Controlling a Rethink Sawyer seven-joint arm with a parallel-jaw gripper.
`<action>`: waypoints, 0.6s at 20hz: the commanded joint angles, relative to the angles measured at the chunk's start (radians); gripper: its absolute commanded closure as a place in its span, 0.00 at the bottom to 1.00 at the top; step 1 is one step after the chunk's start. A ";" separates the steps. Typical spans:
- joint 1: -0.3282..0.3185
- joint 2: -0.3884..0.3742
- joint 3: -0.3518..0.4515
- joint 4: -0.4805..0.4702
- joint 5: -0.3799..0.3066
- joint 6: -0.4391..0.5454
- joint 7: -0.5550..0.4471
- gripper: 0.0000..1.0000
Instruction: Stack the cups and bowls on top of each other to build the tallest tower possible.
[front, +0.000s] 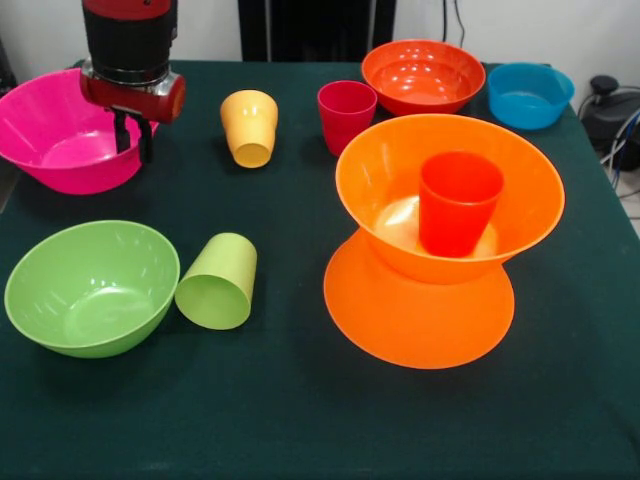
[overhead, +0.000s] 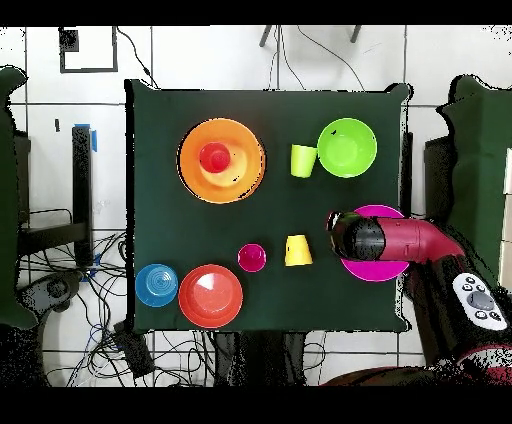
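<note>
on the green table (front: 290, 420), the tower (front: 440, 240) so far is an upturned orange bowl under an upright orange bowl holding the red-orange cup (front: 458, 203). well apart, the gripper (front: 133, 135) hangs over the pink bowl (front: 50, 135), its rim between the slightly parted fingers.

bowls (front: 422, 75): glossy plastic, highlights on rims | cups (front: 249, 126): smooth plastic, duller sheen | table (front: 300, 420): dark green matt cover, probably cloth | gripper (front: 132, 135): red and black, finish unclear
</note>
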 joint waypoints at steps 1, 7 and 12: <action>0.032 0.041 -0.001 -0.043 -0.058 0.050 -0.081 1.00; 0.045 0.024 -0.017 -0.045 -0.058 0.061 -0.078 1.00; 0.082 -0.013 -0.053 -0.047 -0.078 0.085 -0.080 1.00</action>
